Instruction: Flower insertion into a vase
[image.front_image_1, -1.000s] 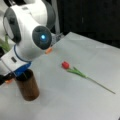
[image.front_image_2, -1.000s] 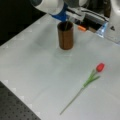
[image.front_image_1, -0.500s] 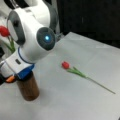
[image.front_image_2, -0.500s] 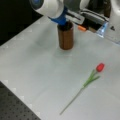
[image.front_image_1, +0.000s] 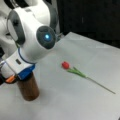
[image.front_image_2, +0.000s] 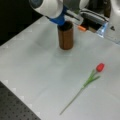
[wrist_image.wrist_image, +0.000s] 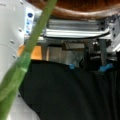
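Checking the jaws first: I could not tell from any view whether they were spread or pinching. In the wrist view a green stem (wrist_image.wrist_image: 37, 32) ran diagonally across the lens, very close, with its upper end reaching the curved brown rim of the vase (wrist_image.wrist_image: 75, 10) at the top of the frame. Whether the arm still had that stem or had let go of it I could not tell, as no grip point showed.

In both front views the arm's hand end (image.front_image_1: 18, 68) hung directly over the vase (image.front_image_1: 28, 87), touching or nearly touching its mouth. In a front view the blue-banded wrist (image.front_image_2: 60, 18) covered the back of the rim, and the vase (image.front_image_2: 65, 36) stood upright on the surface (image.front_image_2: 30, 65) near that view's top.

A second flower (image.front_image_1: 66, 65) lay flat on the surface, well apart from the vase towards a front view's right, red head nearest the vase and thin stem trailing away. It showed again, untouched, low on a front view's right (image.front_image_2: 100, 67).

Step in hand, as I judged it: putting a stem into the vase mouth. Nothing confirmed the stem end was inside the rim. This step called for keeping the stem lined up within the rim, and keeping the hand from nudging the vase over.
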